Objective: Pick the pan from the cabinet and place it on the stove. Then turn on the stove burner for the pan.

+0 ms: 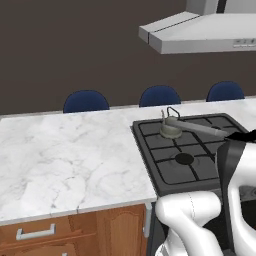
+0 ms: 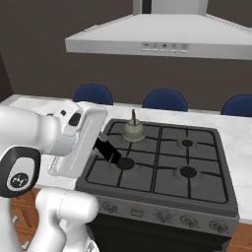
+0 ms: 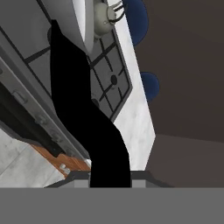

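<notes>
Gripper (image 3: 109,175) gripping the pan handle (image 3: 83,118).
Fingers are clamping the black handle, carrying the pan (image 2: 74,142) over the stove's (image 2: 197,197) front-left corner.

Glossy white rounded arm (image 2: 29,133), dark joint bands, circular grey emblem

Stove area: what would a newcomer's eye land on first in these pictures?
The white robot arm fills the foreground, and its gripper is closed on the black handle of the pan, which it carries on edge beside the front left corner of the stove. On the back left burner sits a small grey-green kettle with a hoop handle. Above hangs a grey range hood, and three blue chair backs line the far side of the marble counter.
</notes>
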